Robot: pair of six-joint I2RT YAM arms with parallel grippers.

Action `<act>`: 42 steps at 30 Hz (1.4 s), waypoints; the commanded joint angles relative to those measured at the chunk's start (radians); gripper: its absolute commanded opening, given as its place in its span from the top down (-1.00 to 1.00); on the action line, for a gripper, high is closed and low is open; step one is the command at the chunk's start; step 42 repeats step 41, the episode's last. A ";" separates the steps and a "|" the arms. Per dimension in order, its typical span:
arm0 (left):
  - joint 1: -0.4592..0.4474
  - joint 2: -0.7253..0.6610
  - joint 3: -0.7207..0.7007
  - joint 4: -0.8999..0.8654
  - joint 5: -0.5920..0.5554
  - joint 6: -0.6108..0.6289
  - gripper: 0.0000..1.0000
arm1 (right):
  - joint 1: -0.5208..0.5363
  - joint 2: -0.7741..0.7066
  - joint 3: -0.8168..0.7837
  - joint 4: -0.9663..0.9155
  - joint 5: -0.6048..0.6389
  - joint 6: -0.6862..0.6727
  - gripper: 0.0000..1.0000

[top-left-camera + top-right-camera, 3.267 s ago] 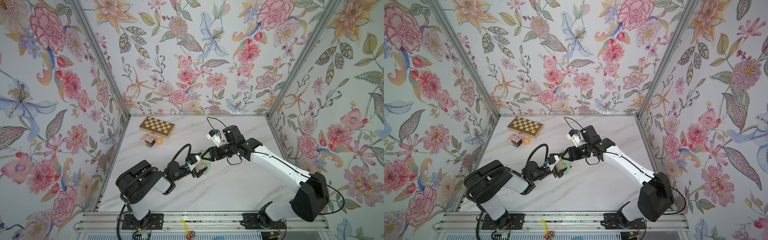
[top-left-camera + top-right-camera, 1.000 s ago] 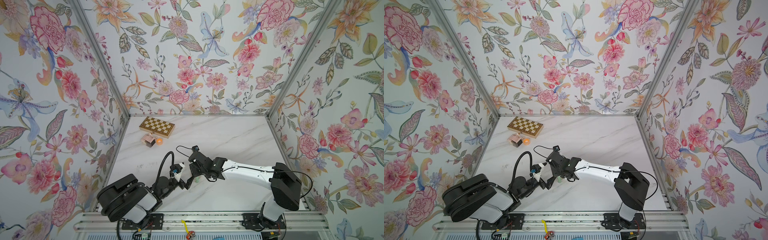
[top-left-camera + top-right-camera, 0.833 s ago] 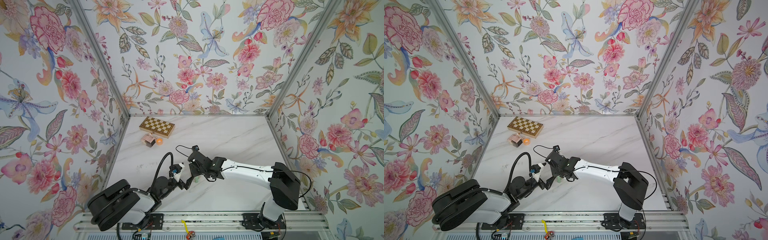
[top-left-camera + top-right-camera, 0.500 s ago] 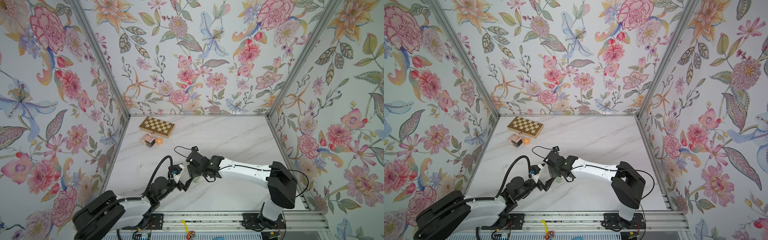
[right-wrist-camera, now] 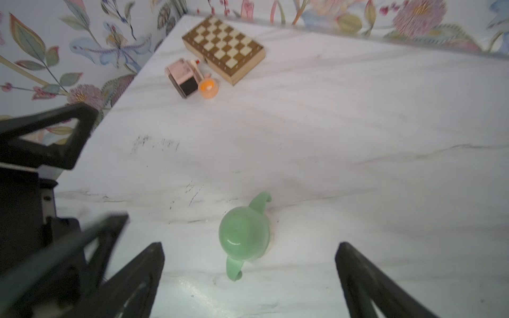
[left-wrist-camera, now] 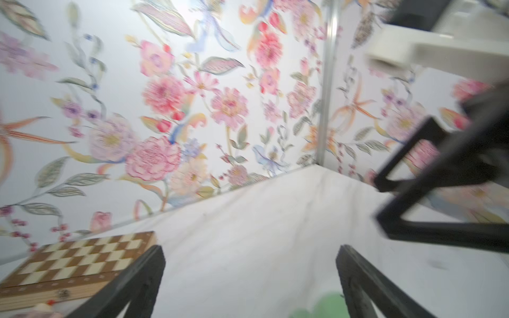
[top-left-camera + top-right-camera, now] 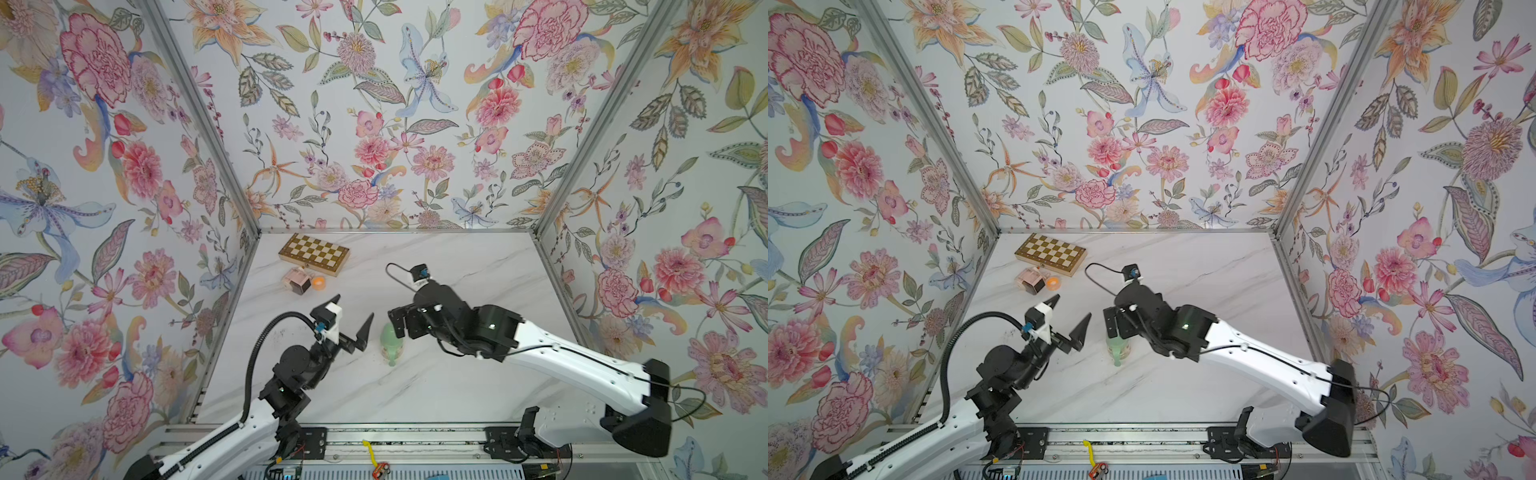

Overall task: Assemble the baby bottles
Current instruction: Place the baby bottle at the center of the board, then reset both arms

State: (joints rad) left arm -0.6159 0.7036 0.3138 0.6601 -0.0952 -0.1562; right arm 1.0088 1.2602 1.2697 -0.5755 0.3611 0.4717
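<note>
1. The baby bottle (image 7: 390, 347) stands on the marble table (image 7: 415, 395); its green dome cap (image 5: 243, 236) largely hides its body.
2. The right gripper (image 5: 249, 246) above it and the left gripper (image 7: 353, 307) beside it both gape empty.
3. A chessboard (image 7: 314, 254) and a pink cube (image 7: 296, 281) sit far back.

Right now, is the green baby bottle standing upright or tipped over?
Upright. In the right wrist view the baby bottle stands on the marble table, green dome cap facing up, handles curving out either side.
</note>
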 commanded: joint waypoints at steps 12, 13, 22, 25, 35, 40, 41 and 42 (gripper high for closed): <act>0.512 0.452 -0.226 0.598 -0.244 0.104 -0.99 | -0.900 -0.165 -0.949 1.199 -0.234 -0.521 -0.98; 0.513 0.494 -0.252 0.667 -0.234 0.108 -0.99 | -0.886 -0.145 -0.980 1.260 -0.232 -0.524 -0.98; 0.541 0.876 -0.220 0.946 -0.083 0.146 -1.00 | -0.835 0.189 -1.093 1.827 -0.147 -0.638 -0.98; 0.571 0.845 -0.150 0.786 0.005 0.140 -0.99 | -0.915 0.317 -1.091 1.948 -0.191 -0.560 -0.98; 0.578 0.875 -0.138 0.765 0.025 0.142 -0.99 | -0.953 0.284 -0.975 1.678 -0.182 -0.498 -0.98; 0.577 0.872 -0.102 0.739 0.015 0.136 -0.99 | -0.962 0.281 -0.976 1.673 -0.189 -0.491 -0.98; 0.578 0.870 -0.101 0.732 0.014 0.137 -0.99 | -0.955 0.280 -0.978 1.678 -0.174 -0.496 -0.98; 0.578 0.870 -0.101 0.732 0.014 0.137 -0.99 | -0.955 0.280 -0.978 1.678 -0.174 -0.496 -0.98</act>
